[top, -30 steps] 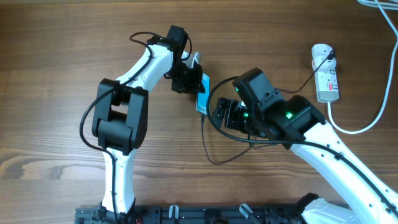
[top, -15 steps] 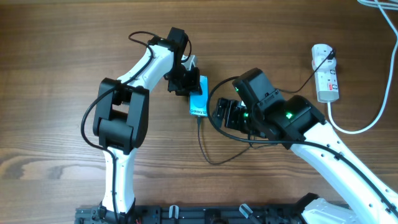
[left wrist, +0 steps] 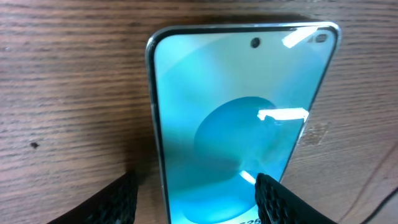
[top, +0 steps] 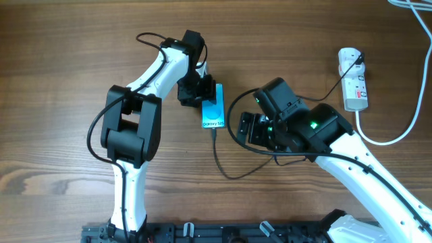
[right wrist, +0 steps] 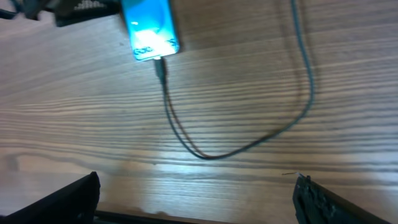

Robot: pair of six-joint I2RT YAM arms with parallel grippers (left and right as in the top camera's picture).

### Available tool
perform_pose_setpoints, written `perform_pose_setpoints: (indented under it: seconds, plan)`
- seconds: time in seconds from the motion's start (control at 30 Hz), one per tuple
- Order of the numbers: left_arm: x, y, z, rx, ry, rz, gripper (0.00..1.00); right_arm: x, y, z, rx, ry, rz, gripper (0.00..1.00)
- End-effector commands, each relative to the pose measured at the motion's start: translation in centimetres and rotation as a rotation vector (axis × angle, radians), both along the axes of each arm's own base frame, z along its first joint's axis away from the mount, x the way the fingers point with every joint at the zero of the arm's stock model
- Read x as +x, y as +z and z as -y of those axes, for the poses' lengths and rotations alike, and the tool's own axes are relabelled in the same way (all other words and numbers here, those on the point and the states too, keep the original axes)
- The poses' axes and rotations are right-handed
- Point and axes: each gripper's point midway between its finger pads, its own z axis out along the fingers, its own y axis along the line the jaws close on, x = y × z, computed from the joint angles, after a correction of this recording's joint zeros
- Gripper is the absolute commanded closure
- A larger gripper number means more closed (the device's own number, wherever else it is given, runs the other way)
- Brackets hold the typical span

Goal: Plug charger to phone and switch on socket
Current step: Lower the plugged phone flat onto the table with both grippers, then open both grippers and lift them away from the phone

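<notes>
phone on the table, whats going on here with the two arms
The phone lies flat, screen up, with the charger apparently plugged into its bottom end. The left end effector hovers open over it; the right end effector is open and empty nearby. The socket sits untouched off to the right.

Phone [top: 213, 112] btm strip: "Galaxy S25", small; socket [top: 354, 88] marks unreadable.

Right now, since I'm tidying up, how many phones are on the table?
1. The phone lies screen up mid-table, with the black cable at its near end; others could be hidden.
</notes>
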Motion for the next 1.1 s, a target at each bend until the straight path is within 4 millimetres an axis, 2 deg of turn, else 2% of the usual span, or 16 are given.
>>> perform_pose_setpoints:
  seconds: [0.0,0.07,0.17,0.33,0.4,0.43,0.47,0.6,0.7,0.83,1.07]
  plan:
    - [-0.4,-1.0,-1.6,0.081,0.033,-0.022,0.34,0.4,0.0,1.1,-0.066,0.004,0.021,0.0]
    - [-0.2,-0.1,-1.7,0.077,0.049,-0.012,0.27,0.4,-0.1,1.5,-0.093,0.023,0.029,0.0]
    - [0.5,2.4,-2.2,0.065,0.092,0.036,0.23,0.6,-0.2,2.3,-0.107,-0.01,0.019,0.0]
    - [2.1,9.6,-3.9,0.06,0.165,0.221,0.17,1.3,0.1,3.5,-0.05,0.022,-0.009,0.0]
    - [2.5,13.4,-5.5,0.101,0.215,0.33,0.16,1.9,0.8,5.2,-0.037,0.012,-0.021,0.0]
    - [2.6,14.6,-6.0,0.118,0.233,0.368,0.12,2.2,1.3,6.3,-0.045,-0.009,-0.022,0.0]
    - [2.6,16.6,-6.9,0.143,0.265,0.427,0.0,2.7,1.8,7.5,-0.053,-0.027,-0.018,0.0]
    - [1.8,20.7,-7.8,0.142,0.286,0.528,0.0,5.0,4.3,12.2,-0.085,-0.123,0.021,0.0]
    - [0.8,21.9,-8.1,0.14,0.289,0.541,0.0,8.0,5.6,17.9,-0.182,-0.286,0.081,0.01]
    - [0.7,21.9,-8.2,0.142,0.288,0.536,0.0,11.1,4.8,24.4,-0.306,-0.454,0.128,0.01]
    - [0.7,21.9,-8.2,0.142,0.288,0.536,0.0,14.3,3.3,31.3,-0.474,-0.615,0.179,0.0]
